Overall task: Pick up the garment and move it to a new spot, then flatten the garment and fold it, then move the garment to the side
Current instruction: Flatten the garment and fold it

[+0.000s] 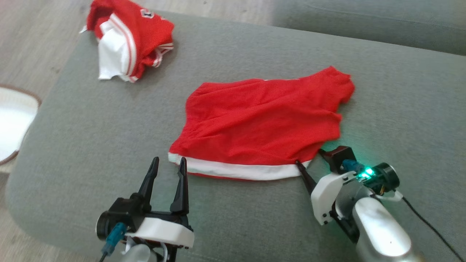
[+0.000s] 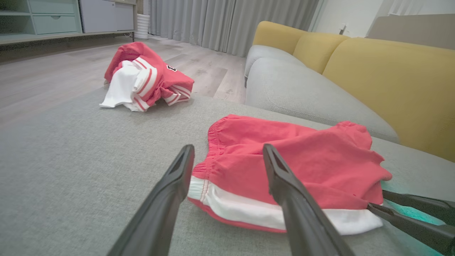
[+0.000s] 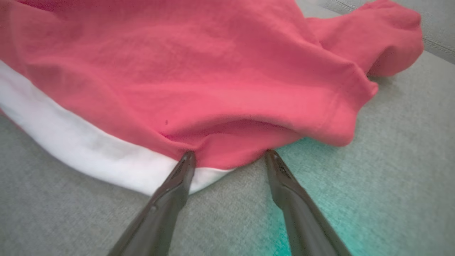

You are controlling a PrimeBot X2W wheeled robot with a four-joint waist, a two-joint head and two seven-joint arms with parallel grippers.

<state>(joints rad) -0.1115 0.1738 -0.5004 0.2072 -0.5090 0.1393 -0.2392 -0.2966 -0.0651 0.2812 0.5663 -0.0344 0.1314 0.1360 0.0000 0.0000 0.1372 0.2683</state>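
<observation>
The garment, red shorts (image 1: pixel 262 120) with a white band along the near edge, lies spread on the grey sofa cushion (image 1: pixel 91 127). My left gripper (image 1: pixel 169 163) is open, its fingertips just short of the band's near left corner; in the left wrist view that gripper (image 2: pixel 228 149) frames that corner of the shorts (image 2: pixel 302 156). My right gripper (image 1: pixel 308 156) is open at the near right corner. In the right wrist view that gripper (image 3: pixel 230 154) has its tips touching the hem of the shorts (image 3: pixel 213 71), with the cloth's edge lying between them.
A second red and white garment (image 1: pixel 127 36) lies bunched at the cushion's far left corner. A white round basket (image 1: pixel 11 123) stands on the floor to the left. The yellow sofa back (image 2: pixel 391 71) rises beyond the seat. A cable (image 1: pixel 429 225) trails from my right wrist.
</observation>
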